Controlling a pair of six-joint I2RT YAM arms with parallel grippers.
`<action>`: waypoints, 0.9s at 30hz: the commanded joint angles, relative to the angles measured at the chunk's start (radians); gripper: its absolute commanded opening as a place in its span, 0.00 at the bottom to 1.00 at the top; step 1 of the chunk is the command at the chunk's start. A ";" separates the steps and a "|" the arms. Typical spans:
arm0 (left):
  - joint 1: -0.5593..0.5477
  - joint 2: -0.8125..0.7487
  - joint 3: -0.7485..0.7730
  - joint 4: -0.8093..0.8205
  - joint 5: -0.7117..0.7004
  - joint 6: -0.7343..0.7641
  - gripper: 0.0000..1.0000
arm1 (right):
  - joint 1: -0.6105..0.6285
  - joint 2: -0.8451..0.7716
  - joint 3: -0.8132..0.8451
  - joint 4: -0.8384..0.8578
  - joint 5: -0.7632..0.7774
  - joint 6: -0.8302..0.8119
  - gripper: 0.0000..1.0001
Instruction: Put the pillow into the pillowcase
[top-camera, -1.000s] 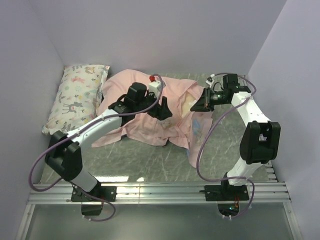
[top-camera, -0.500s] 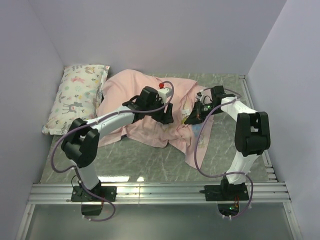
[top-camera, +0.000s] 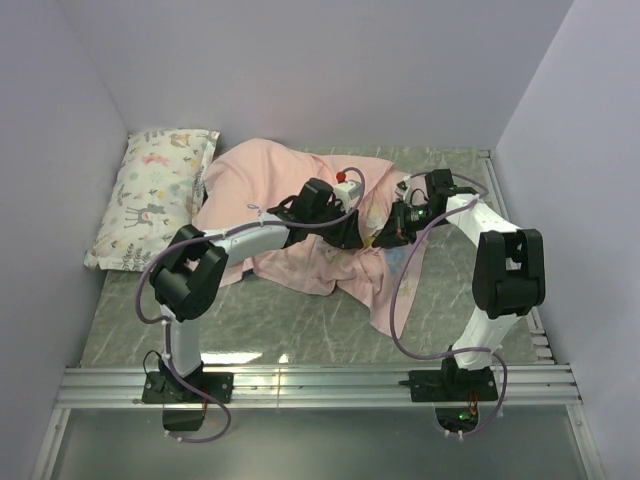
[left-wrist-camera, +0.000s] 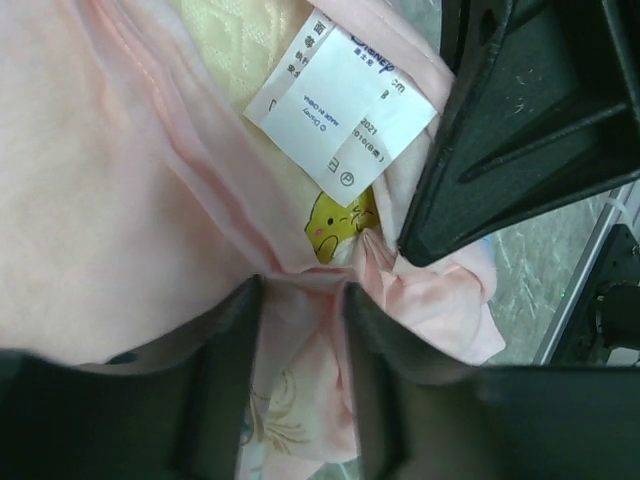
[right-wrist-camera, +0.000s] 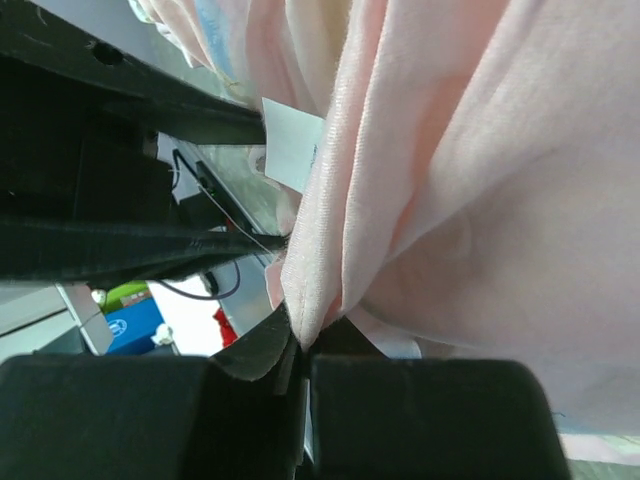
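The pale pink pillowcase (top-camera: 270, 190) lies heaped mid-table over the pillow. The cream dimpled pillow (left-wrist-camera: 228, 45) with its yellow logo (left-wrist-camera: 335, 215) shows inside the case opening, under a white care label (left-wrist-camera: 340, 100). In the top view a strip of the pillow (top-camera: 375, 207) shows between the arms. My left gripper (top-camera: 347, 230) has a bunched fold of the pillowcase (left-wrist-camera: 300, 300) between its jaws. My right gripper (top-camera: 383, 236) is pinched shut on a hem of the pillowcase (right-wrist-camera: 305, 330). The two grippers are close together at the opening; the right fingers (left-wrist-camera: 530, 110) fill the left wrist view's right side.
A smaller white pillow with animal-and-flower print (top-camera: 155, 195) lies at the back left against the wall. A loose flap of the case (top-camera: 392, 285) trails toward the front right. Walls close in the back and sides. The metal rail (top-camera: 320, 382) runs along the front.
My left gripper has moved right across the heap to the case opening. My right gripper has swung left and down to meet it. The fabric has bunched between them.
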 joint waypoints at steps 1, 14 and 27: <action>-0.005 0.015 0.051 0.053 0.060 -0.017 0.42 | -0.004 -0.044 0.020 -0.024 0.030 -0.028 0.00; -0.069 -0.132 0.052 0.064 0.247 0.052 0.00 | 0.002 0.008 0.015 0.066 0.071 0.017 0.00; 0.029 -0.167 0.091 -0.053 0.279 0.020 0.64 | 0.002 0.184 0.305 0.266 0.057 0.209 0.00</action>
